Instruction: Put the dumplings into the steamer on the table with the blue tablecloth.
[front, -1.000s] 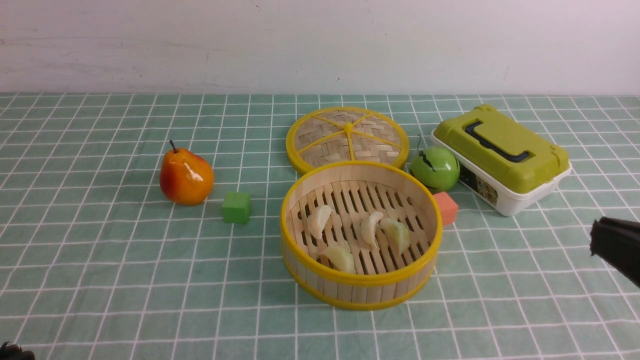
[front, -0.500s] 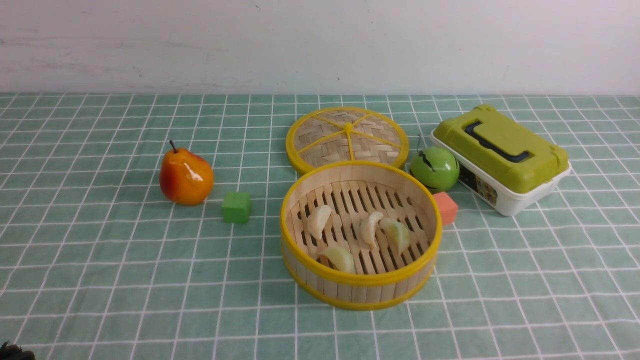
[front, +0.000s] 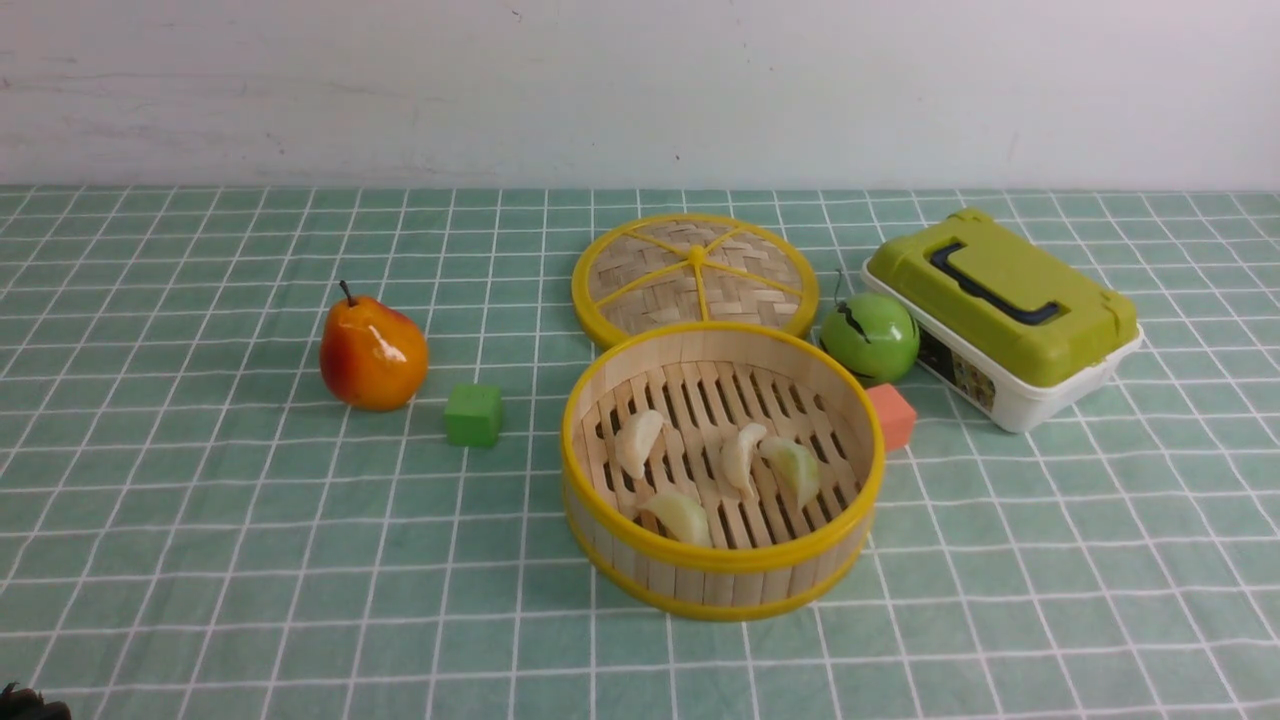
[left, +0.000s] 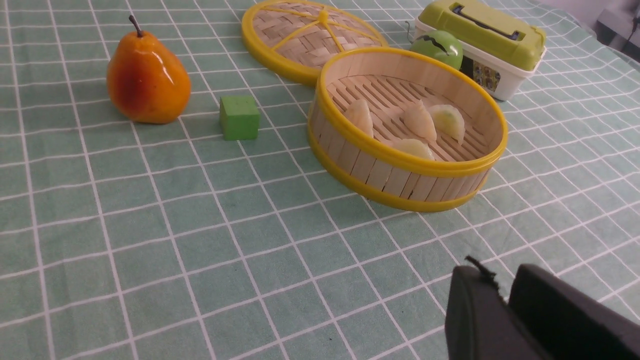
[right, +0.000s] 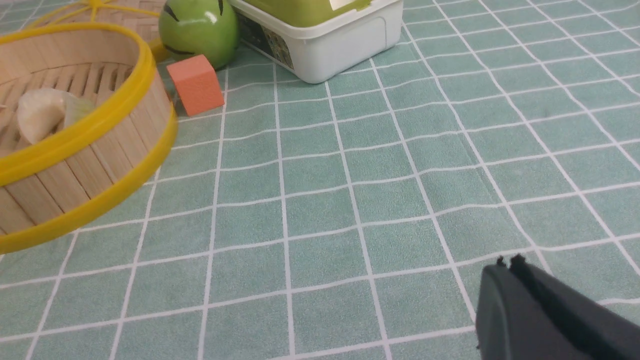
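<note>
Down at the near edge, the left pincer (left: 502, 295) hangs well above the blue tablecloth (front: 250, 560), its two dark fingers (left: 470, 315) pressed close together with nothing between them. The right pincer (right: 505, 265) is lower over the cloth, fingers together, empty, well clear of the basket. Moving up the worktop (front: 1050, 600), here is the steamer (front: 722, 560), sitting upright in the middle, yellow rims top and bottom, slatted floor showing. All four dumplings (front: 740, 458) lie inside it on the slats: one toward the left wall, one at the near wall, two side by side in the centre, touching or nearly so. Just beside the steamer's right flank sits an orange cube (front: 891, 415); off to its left, a green cube (front: 473, 414), and beyond that an orange-red pear (front: 372, 352) standing upright. Behind the steamer, the woven lid (front: 694, 275) with yellow spokes lies flat, its near edge tucked behind the basket's far rim. To the lid's right, a green apple (front: 869, 337), and just beside it a white box with a green lid (front: 1003, 312) and a dark handle, set at an angle. Farthest back, a pale wall (front: 640, 90).
</note>
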